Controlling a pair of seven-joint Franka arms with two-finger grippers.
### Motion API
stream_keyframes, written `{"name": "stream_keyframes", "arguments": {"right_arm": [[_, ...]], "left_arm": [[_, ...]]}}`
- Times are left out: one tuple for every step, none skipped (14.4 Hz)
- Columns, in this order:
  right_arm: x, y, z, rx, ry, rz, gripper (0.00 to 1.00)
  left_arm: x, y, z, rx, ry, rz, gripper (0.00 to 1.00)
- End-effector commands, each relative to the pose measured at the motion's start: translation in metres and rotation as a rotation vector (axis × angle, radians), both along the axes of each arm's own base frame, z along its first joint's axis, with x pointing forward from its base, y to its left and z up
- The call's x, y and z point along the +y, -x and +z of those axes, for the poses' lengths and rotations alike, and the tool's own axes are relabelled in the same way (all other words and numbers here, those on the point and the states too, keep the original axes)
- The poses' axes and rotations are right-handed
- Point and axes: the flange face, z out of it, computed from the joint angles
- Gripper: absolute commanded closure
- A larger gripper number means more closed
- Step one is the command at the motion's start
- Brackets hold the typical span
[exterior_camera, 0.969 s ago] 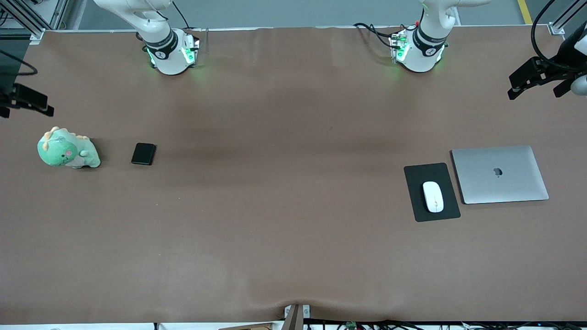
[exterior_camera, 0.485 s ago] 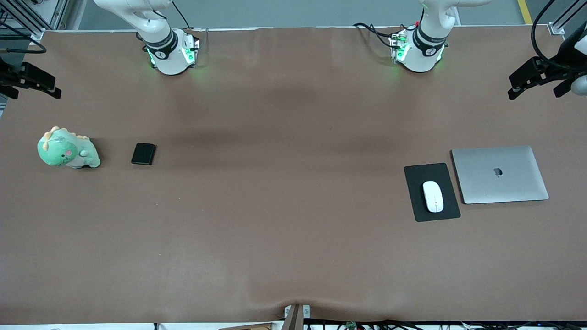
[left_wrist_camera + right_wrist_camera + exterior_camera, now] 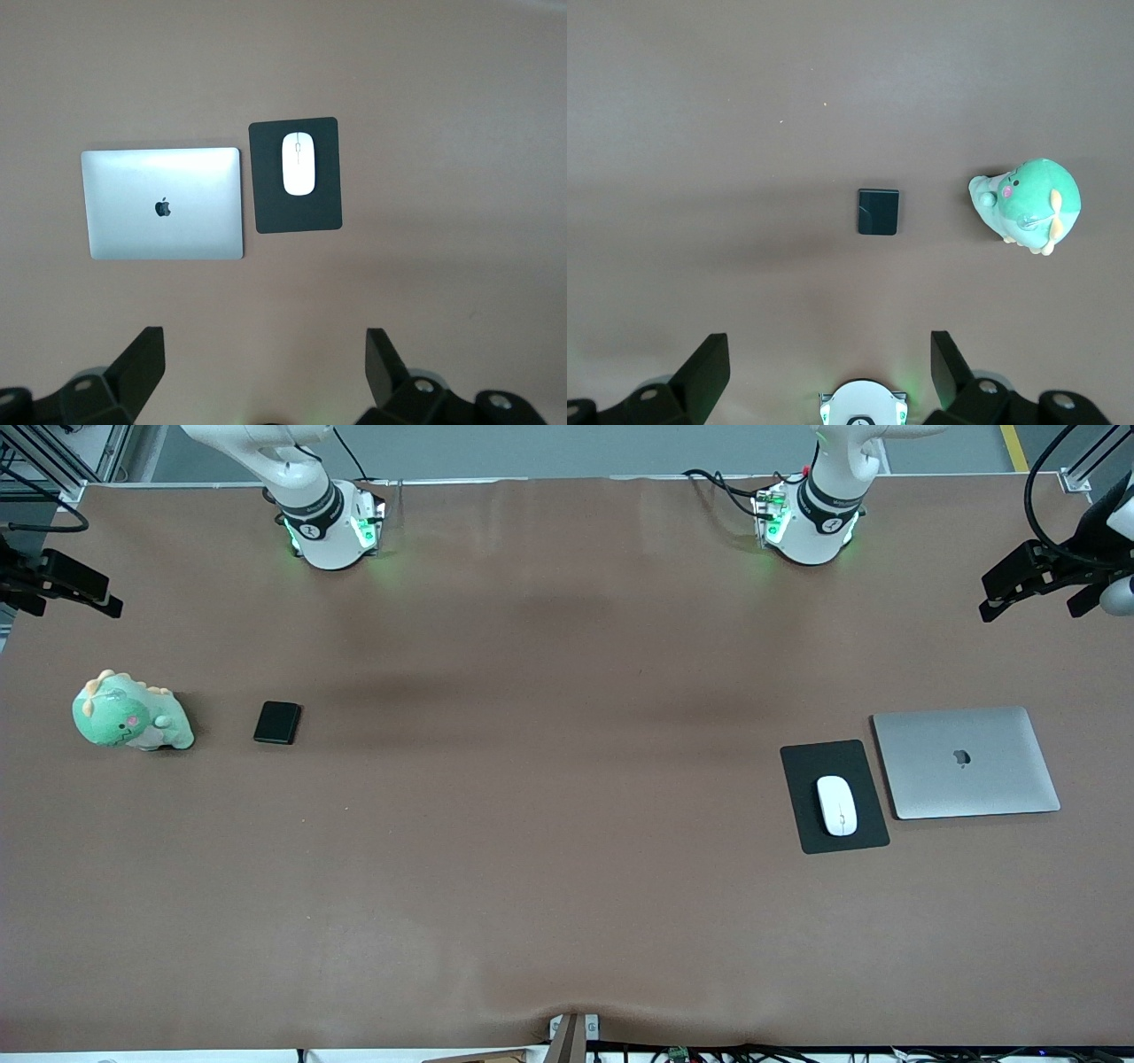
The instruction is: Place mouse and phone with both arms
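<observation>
since one second ago the right gripper [image 3: 62,589] has moved a little sideways at the right arm's end of the table [image 3: 549,850], and the left gripper [image 3: 1032,584] has shifted only slightly. both hang high with jaws wide apart, holding nothing. the phone [image 3: 277,722] lies flat beside the green plush dinosaur [image 3: 131,713]. the mouse [image 3: 836,805] rests on the black mouse pad [image 3: 811,766], just beside the closed silver laptop [image 3: 966,762].

Brown table [image 3: 567,824] carries: plush [image 3: 130,713] beside phone [image 3: 277,722] at right arm's end; laptop [image 3: 966,762] just beside pad [image 3: 811,815] at left arm's end.
</observation>
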Motion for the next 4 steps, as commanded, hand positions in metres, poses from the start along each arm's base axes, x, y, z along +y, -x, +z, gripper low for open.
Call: {"name": "stream_keyframes", "arguments": {"right_arm": [[0.0043,0.0074,0.0013,-0.003,0.003,-0.007,0.00],[0.0043,0.0078,0.0009,0.001,0.022,-0.004,0.00],[0.0026,0.0079,0.0009,0.002,0.036,-0.005,0.00],[0.0001,0.0078,0.0000,0.005,0.038,-0.010,0.00]], "left_arm": [[-0.0003,0.0002,0.0090,-0.014,-0.006,-0.009,0.00],[-0.0003,0.0004,0.0088,-0.013,-0.006,-0.009,0.00],[-0.0003,0.0004,0.0088,-0.013,-0.006,-0.009,0.00],[0.0005,0.0003,0.0088,-0.013,-0.006,-0.007,0.00]]}}
